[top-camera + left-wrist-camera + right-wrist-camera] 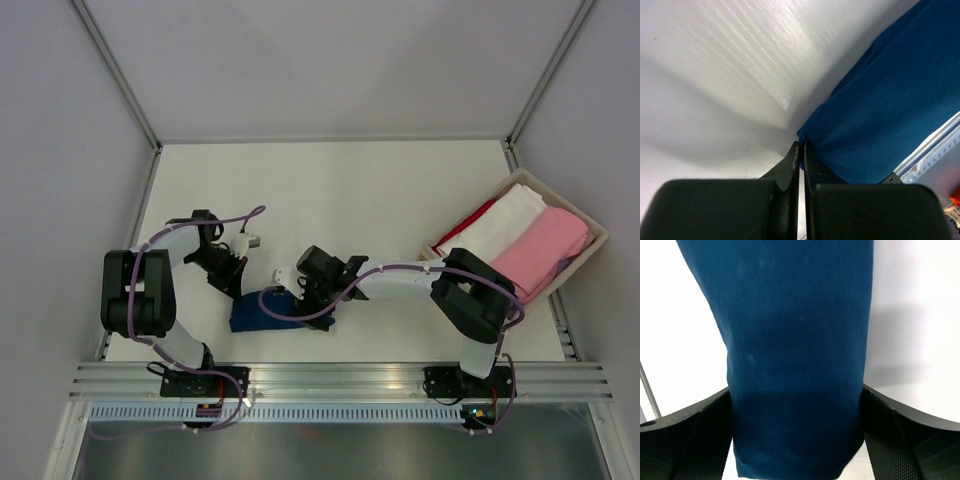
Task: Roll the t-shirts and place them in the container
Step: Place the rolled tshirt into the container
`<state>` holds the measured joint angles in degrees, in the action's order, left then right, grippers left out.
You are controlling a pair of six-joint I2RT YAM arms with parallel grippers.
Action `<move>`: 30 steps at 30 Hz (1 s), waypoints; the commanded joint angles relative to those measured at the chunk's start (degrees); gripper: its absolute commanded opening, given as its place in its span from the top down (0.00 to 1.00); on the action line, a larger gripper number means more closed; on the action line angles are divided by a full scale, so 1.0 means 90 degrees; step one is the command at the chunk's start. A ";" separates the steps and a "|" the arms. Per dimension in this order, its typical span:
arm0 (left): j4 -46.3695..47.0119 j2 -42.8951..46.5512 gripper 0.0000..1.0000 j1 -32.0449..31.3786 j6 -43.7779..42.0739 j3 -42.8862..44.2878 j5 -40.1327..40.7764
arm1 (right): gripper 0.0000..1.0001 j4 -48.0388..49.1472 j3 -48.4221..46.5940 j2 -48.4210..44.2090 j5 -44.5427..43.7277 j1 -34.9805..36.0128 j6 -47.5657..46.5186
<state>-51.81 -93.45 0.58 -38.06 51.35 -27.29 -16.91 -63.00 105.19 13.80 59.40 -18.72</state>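
Partly claw-covered navy t-shirt (pixel 262 310)

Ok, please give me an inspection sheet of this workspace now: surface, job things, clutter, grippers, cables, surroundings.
Surface: white table, mostly bare.
Job's things: navy blue cloth t-shirt bundled near the front edge; white, pink and red folded cloth bundles in the pale rectangular bin at right.
Clutter: nothing seen.
Grippers: left gripper shut, its tips at the navy t-shirt's edge; whether it pinches cloth is unclear. Right gripper has its fingers on both sides of the navy t-shirt.
Cables: purple cables run along both arms.
Surroundings: grey walls on three sides, metal rail at the front.
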 commanded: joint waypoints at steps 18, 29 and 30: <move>0.0142 0.0450 0.56 0.0082 -0.0117 0.0466 0.0133 | 0.53 -0.0222 0.0291 -0.0115 0.0068 -0.0047 0.0292; -0.0053 0.1527 0.34 0.0014 0.0488 0.0281 -0.0630 | 0.60 0.0326 0.0917 -0.0301 -0.0351 -0.0467 0.2011; -0.0034 0.1294 0.34 -0.0180 0.0508 0.0271 -0.0620 | 0.60 0.0316 0.0897 -0.0310 -0.0410 -0.0486 0.2060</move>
<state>-51.81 -78.70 0.93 -36.42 53.58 -30.09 -10.96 -56.95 101.80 13.52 55.96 -5.93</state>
